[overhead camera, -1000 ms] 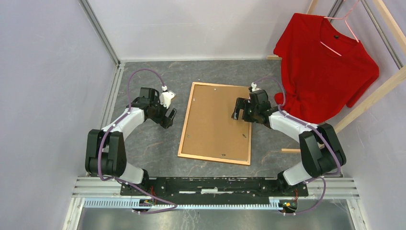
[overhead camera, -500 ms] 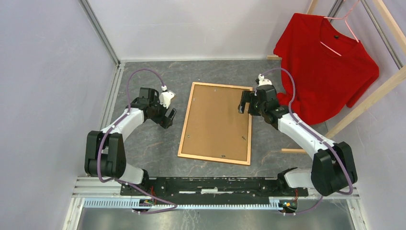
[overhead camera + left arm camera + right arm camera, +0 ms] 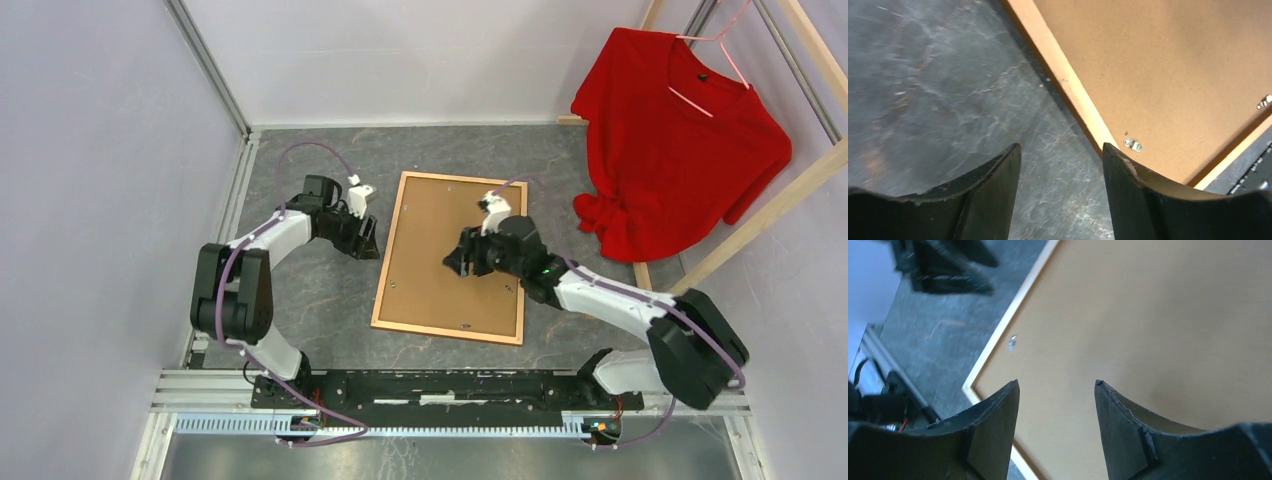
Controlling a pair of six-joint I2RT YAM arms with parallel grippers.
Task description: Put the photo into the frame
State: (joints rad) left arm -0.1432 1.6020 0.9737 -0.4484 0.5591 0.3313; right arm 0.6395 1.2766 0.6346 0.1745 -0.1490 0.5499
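Note:
The frame (image 3: 388,252), thin orange-brown rails, lies flat on the grey table with a plain brown backing board (image 3: 438,300) filling it. The photo is hidden or out of view. My left gripper (image 3: 368,244) hovers just left of the frame's left rail, open and holding nothing. In the left wrist view my left gripper (image 3: 1061,146) stands over bare table, beside the rail (image 3: 1068,85) and a small metal clip (image 3: 1132,144). My right gripper (image 3: 455,262) hangs open over the middle of the board. The right wrist view shows my right gripper (image 3: 1056,382) above the board (image 3: 1148,315).
A red shirt (image 3: 680,140) on a pink hanger hangs from a pale wooden rack (image 3: 770,210) at the back right. Grey walls close in the left and back. A metal rail (image 3: 450,385) with the arm bases runs along the near edge.
My right gripper has swung from the frame's right rail to over the middle of the board. My left gripper has moved closer to the left rail. Both pairs of jaws have narrowed somewhat.

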